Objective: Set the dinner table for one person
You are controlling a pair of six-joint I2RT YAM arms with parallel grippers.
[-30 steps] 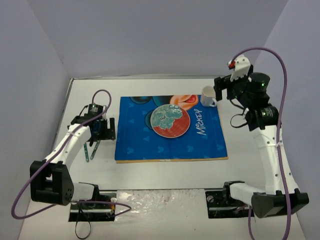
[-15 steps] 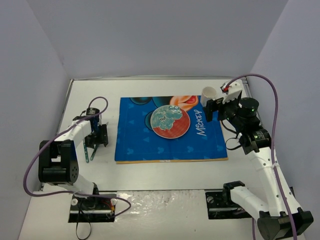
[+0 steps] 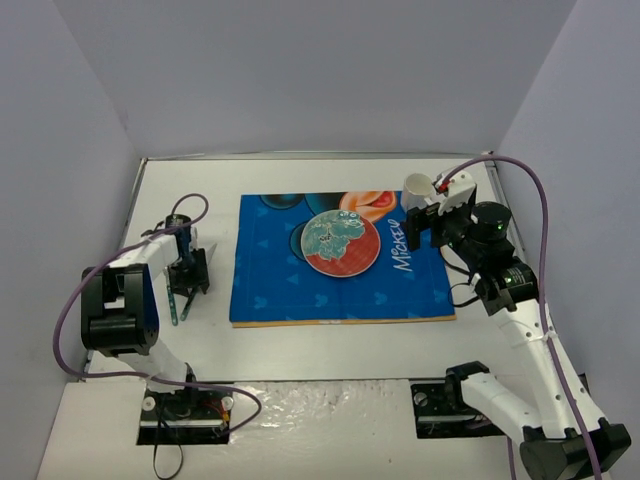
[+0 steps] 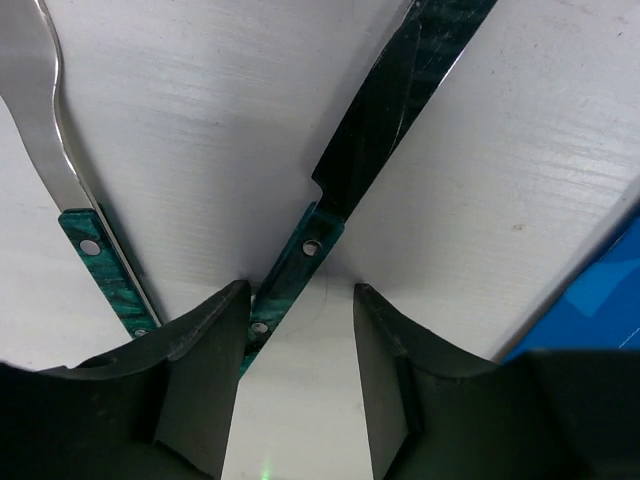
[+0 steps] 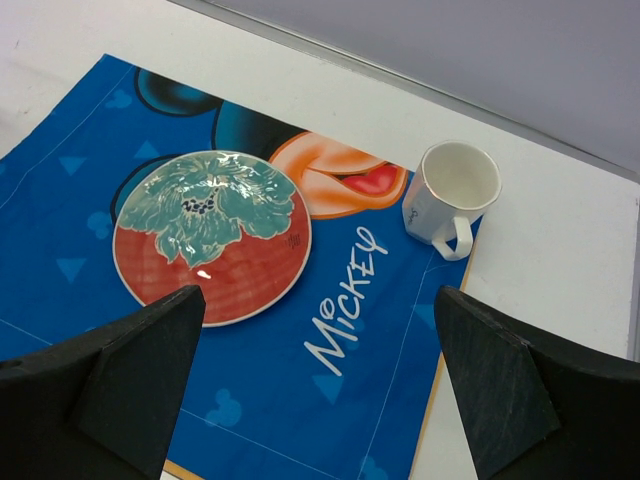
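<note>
Top view: white surface (image 3: 330,345) spans the frame; left tool (image 3: 188,272) sits low at centre left, gap unreadable to us here.
Left wrist: we see a narrow gap astride the knife (image 4: 380,110). Handle end hidden, blade tip cut off.
Right wrist: right tool (image 5: 318,300) wide, empty, over placemat (image 5: 300,420) w/ plate (image 5: 210,235); mug (image 5: 455,195) upper right.

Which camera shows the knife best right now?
Left wrist: the knife lies close up, dark blade and green handle clear, its handle end between the fingers of the open left gripper. Top external shows only a thin sliver there; right wrist misses it.
</note>
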